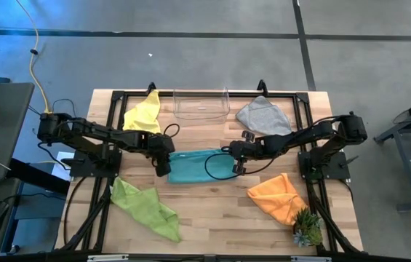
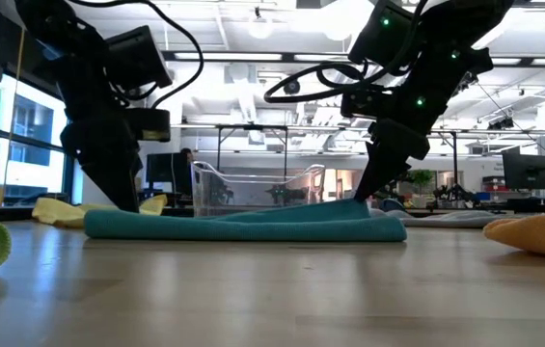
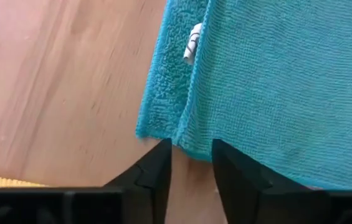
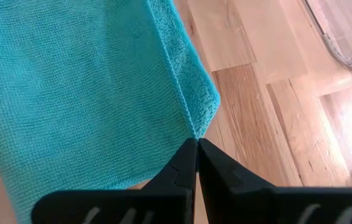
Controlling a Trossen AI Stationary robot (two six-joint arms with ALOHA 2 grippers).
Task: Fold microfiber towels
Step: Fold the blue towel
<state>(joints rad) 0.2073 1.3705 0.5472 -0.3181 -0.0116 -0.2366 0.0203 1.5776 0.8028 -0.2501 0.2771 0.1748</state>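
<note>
The teal towel (image 1: 198, 166) lies folded in layers at the table's middle, flat on the wood. My left gripper (image 3: 191, 155) stands open at its left end (image 1: 164, 170). The fingertips are just short of the towel's corner (image 3: 179, 140), and bare wood shows between them. My right gripper (image 4: 196, 144) is shut at the towel's right end (image 1: 236, 166). Yellow (image 1: 144, 114), grey (image 1: 263, 115), orange (image 1: 278, 195) and lime green (image 1: 143, 205) towels lie crumpled around it. My right gripper pinches the teal towel's corner (image 4: 195, 132) between its two fingertips, where the hemmed edge runs into them. The fingers slant down from the table's right side. The towel rests on the table, and its pinched end (image 2: 357, 203) is raised slightly.
A clear plastic bin (image 1: 201, 104) stands at the far edge behind the teal towel. A small spiky green plant (image 1: 307, 229) sits at the near right corner. Bare wood lies in front of the teal towel, between the lime green and orange towels.
</note>
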